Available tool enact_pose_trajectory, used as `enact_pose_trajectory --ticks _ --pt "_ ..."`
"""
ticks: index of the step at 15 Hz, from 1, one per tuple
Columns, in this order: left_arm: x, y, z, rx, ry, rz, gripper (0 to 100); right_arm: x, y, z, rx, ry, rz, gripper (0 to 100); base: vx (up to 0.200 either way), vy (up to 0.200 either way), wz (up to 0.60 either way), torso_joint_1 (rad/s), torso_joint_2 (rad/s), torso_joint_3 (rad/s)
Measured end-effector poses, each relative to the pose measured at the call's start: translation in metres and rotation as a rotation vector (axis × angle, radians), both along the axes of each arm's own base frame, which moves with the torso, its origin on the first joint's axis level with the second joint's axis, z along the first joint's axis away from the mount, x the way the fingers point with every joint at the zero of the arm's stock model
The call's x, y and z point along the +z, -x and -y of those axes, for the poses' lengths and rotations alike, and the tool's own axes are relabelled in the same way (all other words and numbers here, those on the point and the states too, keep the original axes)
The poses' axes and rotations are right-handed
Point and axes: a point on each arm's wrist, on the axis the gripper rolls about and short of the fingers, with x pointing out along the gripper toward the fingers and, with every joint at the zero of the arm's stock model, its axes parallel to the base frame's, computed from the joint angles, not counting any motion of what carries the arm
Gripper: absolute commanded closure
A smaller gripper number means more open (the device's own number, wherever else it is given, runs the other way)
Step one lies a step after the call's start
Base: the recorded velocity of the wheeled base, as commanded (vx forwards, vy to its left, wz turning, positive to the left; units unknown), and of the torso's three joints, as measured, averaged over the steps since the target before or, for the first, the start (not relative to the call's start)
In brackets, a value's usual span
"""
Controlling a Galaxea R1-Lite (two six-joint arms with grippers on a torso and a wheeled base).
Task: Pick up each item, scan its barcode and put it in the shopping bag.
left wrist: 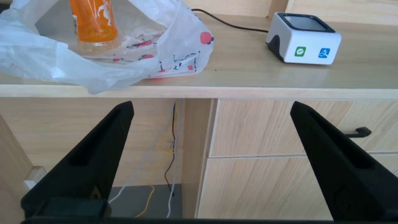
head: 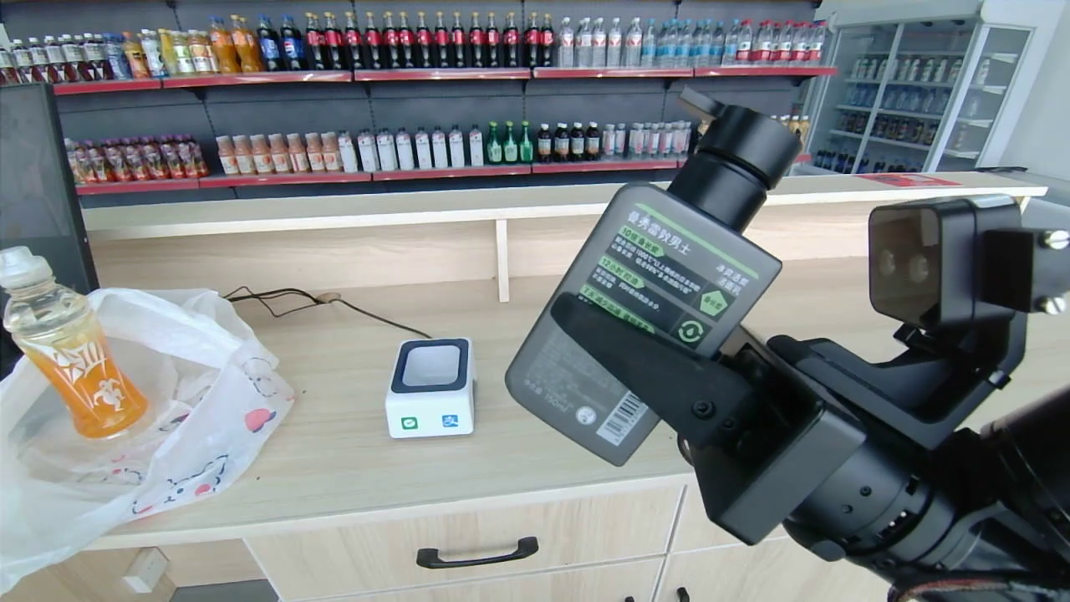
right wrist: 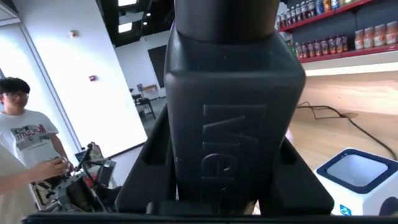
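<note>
Grey bottle [head: 660, 267]: held in my right gripper [head: 602, 343], above the near right part of the counter [head: 351, 477] and clear of its surface. The jaws are clamped across the lower half of the bottle's body. One finger lies diagonally over the printed face; the right wrist view shows a finger on each side of the body.

Bottle attitude: tilted, with the black cap [head: 740, 159] up and towards the far right, and the base down and towards the near left. The printed side faces the head camera. The barcode [head: 623, 415] sits near the lower corner of that side, just below the finger.

Scanner [head: 430, 386]: a white box with a dark-framed window on top. It stands on the counter just left of the bottle's base, not touching it. A cable [head: 334, 303] runs from behind it to the far left.

Shopping bag [head: 209, 401]: on the left of the counter, well apart from the grey bottle. An orange drink bottle [head: 71, 351] stands upright in it.

My left gripper [left wrist: 211, 115]: jaws spread wide with nothing between them. It is in front of the near edge of the counter, facing the drawer fronts [left wrist: 273, 134], opposite the stretch between bag and scanner.
</note>
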Motion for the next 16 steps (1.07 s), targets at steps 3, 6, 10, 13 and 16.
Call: enact_pose_trajectory --ticks 3,6,10,13,16 --pt "0.0 0.0 0.0 0.0 0.0 0.0 0 -0.01 -0.004 0.006 -0.07 0.071 0.054 100 0.0 0.0 0.0 0.0 0.0 0.0" --pt "0.0 0.0 0.0 0.0 0.0 0.0 0 -0.023 -0.015 0.016 -0.167 0.156 0.108 100 0.0 0.0 0.0 0.0 0.0 0.0" --pt "0.0 0.0 0.0 0.0 0.0 0.0 0 -0.037 -0.04 0.028 -0.321 0.251 0.148 100 0.0 0.0 0.0 0.0 0.0 0.0" --pt "0.0 0.0 0.0 0.0 0.0 0.0 0 -0.043 -0.054 0.034 -0.508 0.287 0.124 100 0.0 0.0 0.0 0.0 0.0 0.0" --pt "0.0 0.0 0.0 0.0 -0.003 -0.001 0 -0.047 -0.065 0.042 -0.721 0.293 0.054 100 0.0 0.0 0.0 0.0 0.0 0.0"
